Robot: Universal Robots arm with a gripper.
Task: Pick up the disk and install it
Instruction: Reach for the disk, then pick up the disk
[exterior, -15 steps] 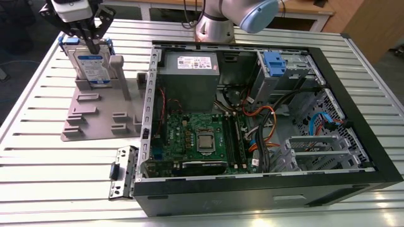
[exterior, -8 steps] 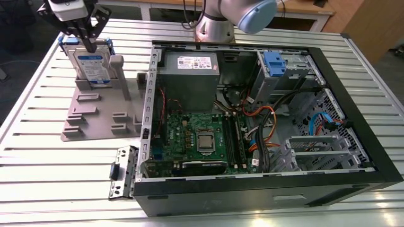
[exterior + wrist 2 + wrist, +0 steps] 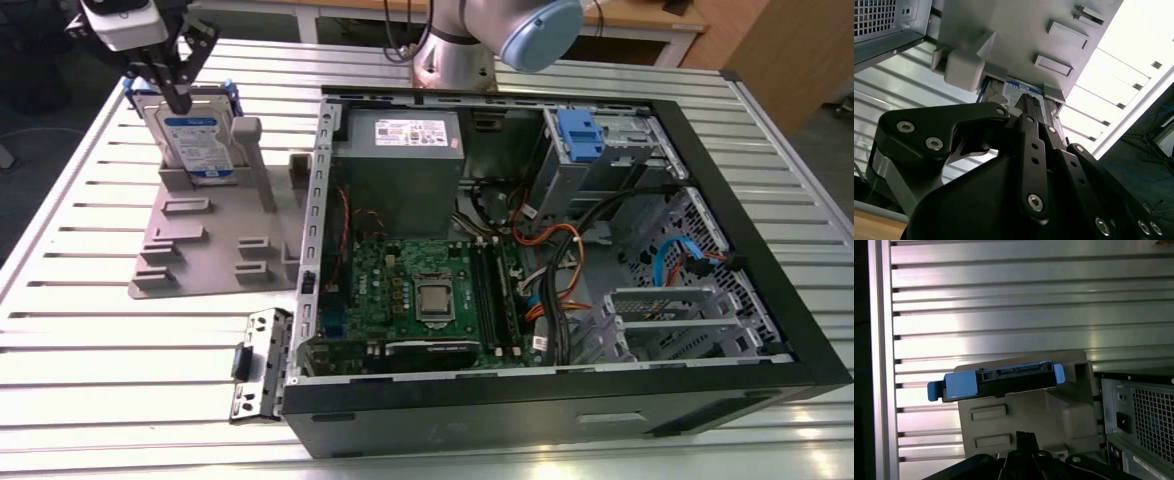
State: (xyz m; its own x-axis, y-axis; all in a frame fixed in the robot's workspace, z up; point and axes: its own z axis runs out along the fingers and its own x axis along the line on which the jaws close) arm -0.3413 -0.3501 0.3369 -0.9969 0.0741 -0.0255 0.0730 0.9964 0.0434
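You're at pick-up: claw [image 3: 176, 100] over the disk [image 3: 198, 138], ten o'clock of the case [image 3: 534, 415], grip impossible to tell; expect a straight lift.

Bright overhead light; glare streaks across slatted metal table [image 3: 80, 330], washed white in second wrist view; computer case [image 3: 534, 412] interior shadowed.

In the exterior view I lose the upper body of the gripper [image 3: 174, 96] past the top edge, and the lower end of the disk [image 3: 198, 140] is sunk in the grey holder [image 3: 200, 240]. In the second wrist view, black linkage covers most of the disk, leaving a sliver of what seems to be its label.
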